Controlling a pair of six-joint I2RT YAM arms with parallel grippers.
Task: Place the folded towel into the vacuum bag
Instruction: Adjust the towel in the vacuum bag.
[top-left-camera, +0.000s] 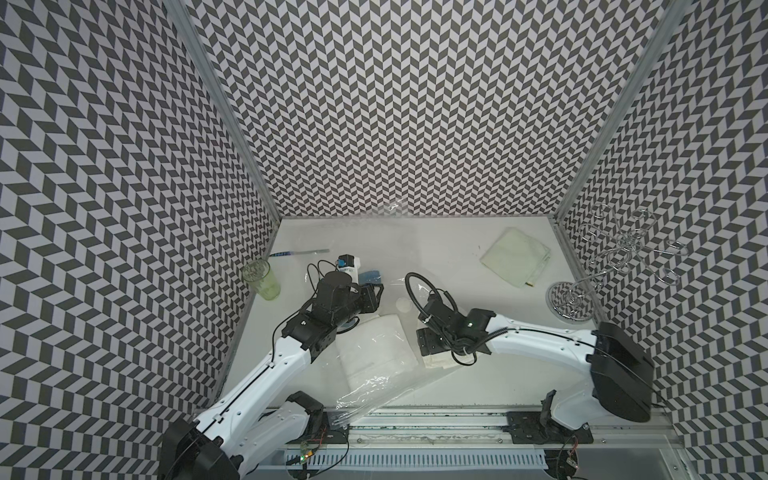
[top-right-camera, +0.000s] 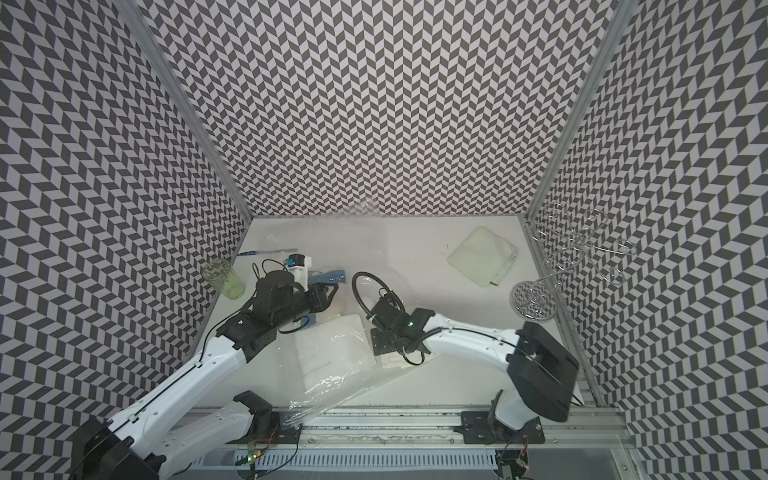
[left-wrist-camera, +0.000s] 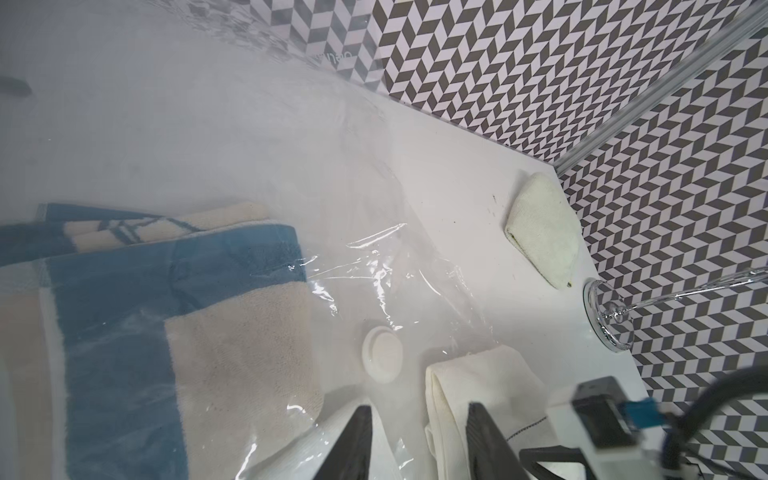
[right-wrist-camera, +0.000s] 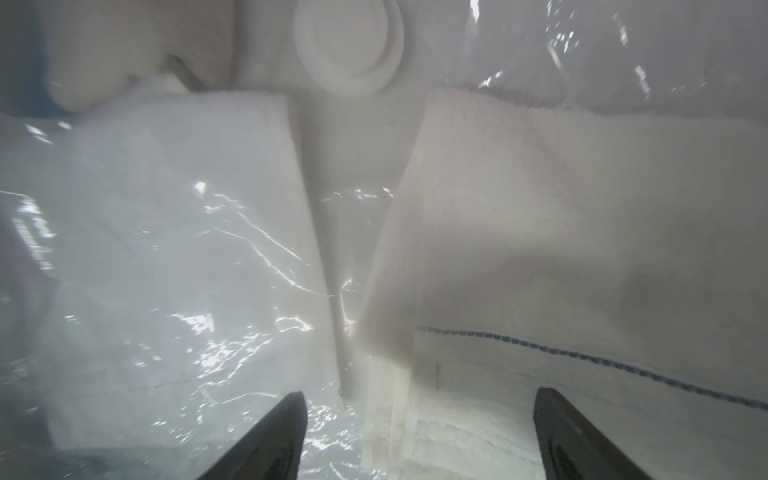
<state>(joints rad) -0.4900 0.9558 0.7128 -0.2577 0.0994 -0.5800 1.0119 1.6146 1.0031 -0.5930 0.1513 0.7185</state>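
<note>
The vacuum bag (top-left-camera: 374, 399) lies crinkled across the table's middle, its round white valve cap (top-left-camera: 403, 305) facing up. Under its film sit a folded white towel (top-left-camera: 374, 353) and a blue-and-cream towel (left-wrist-camera: 187, 311). A folded cream towel (top-left-camera: 438, 360) lies against the white one's right side, film over its far edge (left-wrist-camera: 478, 386). My right gripper (right-wrist-camera: 419, 440) hovers just over the cream towel, fingers wide apart and touching nothing. My left gripper (left-wrist-camera: 419, 436) is near the valve, its jaws partly apart.
A pale green folded cloth (top-left-camera: 515, 257) lies at the back right. A chrome wire rack (top-left-camera: 582, 291) stands by the right wall. A green tumbler (top-left-camera: 262, 279) and a blue-and-clear stick (top-left-camera: 299, 252) are at the back left.
</note>
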